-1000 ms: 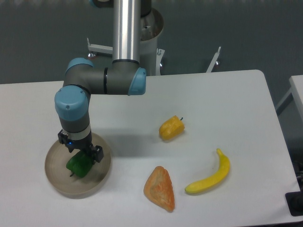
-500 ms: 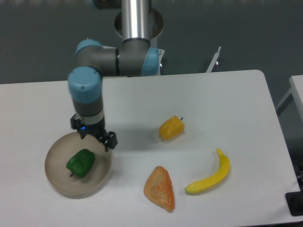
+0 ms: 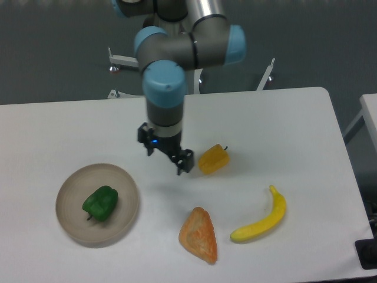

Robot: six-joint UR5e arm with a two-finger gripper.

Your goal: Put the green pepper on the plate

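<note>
The green pepper [image 3: 100, 203] lies on the round beige plate [image 3: 72, 221] at the front left of the table. It is glossy dark green and rests slightly left of the plate's middle. My gripper [image 3: 167, 155] hangs above the table's centre, well to the right of the plate and just left of the yellow pepper. Its fingers stand apart with nothing between them.
A yellow-orange pepper [image 3: 214, 160] sits right of the gripper. An orange triangular pastry [image 3: 199, 234] lies at the front centre. A banana [image 3: 261, 217] lies at the front right. The arm's base column [image 3: 177, 23] stands at the table's back edge.
The gripper let go of the green pepper on the plate, rose, and moved right toward the table's centre. The pepper stays on the plate.
</note>
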